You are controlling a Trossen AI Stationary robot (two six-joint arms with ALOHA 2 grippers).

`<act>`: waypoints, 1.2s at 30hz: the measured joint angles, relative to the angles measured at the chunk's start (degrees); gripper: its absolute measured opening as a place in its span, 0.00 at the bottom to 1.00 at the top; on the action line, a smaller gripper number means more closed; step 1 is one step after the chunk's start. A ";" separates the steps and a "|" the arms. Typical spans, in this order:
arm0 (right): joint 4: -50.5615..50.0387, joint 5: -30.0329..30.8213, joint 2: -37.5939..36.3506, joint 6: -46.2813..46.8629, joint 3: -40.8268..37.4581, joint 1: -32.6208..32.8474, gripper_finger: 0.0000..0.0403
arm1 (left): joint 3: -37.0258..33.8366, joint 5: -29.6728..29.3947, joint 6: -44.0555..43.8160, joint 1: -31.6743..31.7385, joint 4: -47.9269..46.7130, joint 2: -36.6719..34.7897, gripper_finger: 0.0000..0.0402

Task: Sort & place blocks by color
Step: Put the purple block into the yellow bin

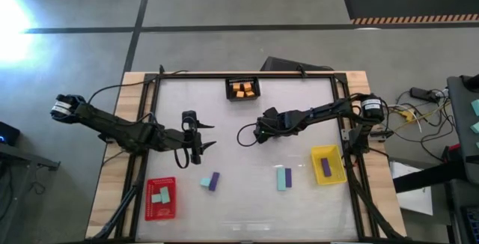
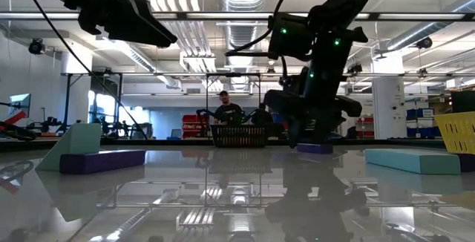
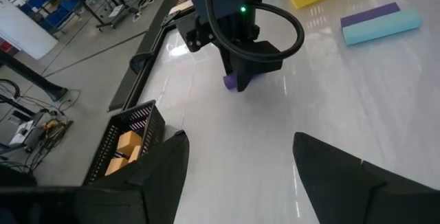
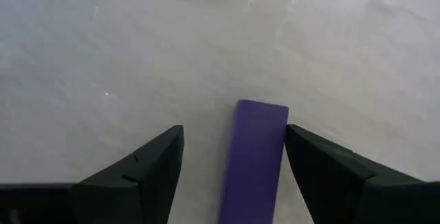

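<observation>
A purple block is lying flat on the white table, near the middle, between the black basket and the yellow tray; the right gripper is hanging low over it with its fingers spread wide to either side, one finger close against the block's edge, not squeezing it; in the left wrist view the same block is peeking out from under that gripper.

Toward the yellow tray, which is holding one purple block, a purple and teal pair is lying side by side, touching; further from the tray, another teal and purple pair is sitting beside the red tray, which is holding two teal blocks; the black basket is holding orange blocks.

The left gripper is hovering above the table on the red tray's side of the centre block, fingers apart and carrying nothing.
</observation>
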 joint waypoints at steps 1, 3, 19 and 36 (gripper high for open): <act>0.32 0.03 0.00 0.00 -0.21 0.00 0.59 | 0.00 0.00 0.00 0.00 -0.02 0.00 0.61; 0.34 0.09 0.00 0.32 -0.37 0.00 0.57 | 0.00 0.00 0.00 0.00 -0.02 0.00 0.61; 0.32 -1.03 0.00 -0.75 -0.43 0.00 0.21 | 0.00 0.00 0.00 0.00 0.00 0.00 0.61; -8.75 -3.06 -11.31 -0.40 2.32 3.05 0.21 | 0.00 0.00 -0.36 0.00 -0.02 0.00 0.61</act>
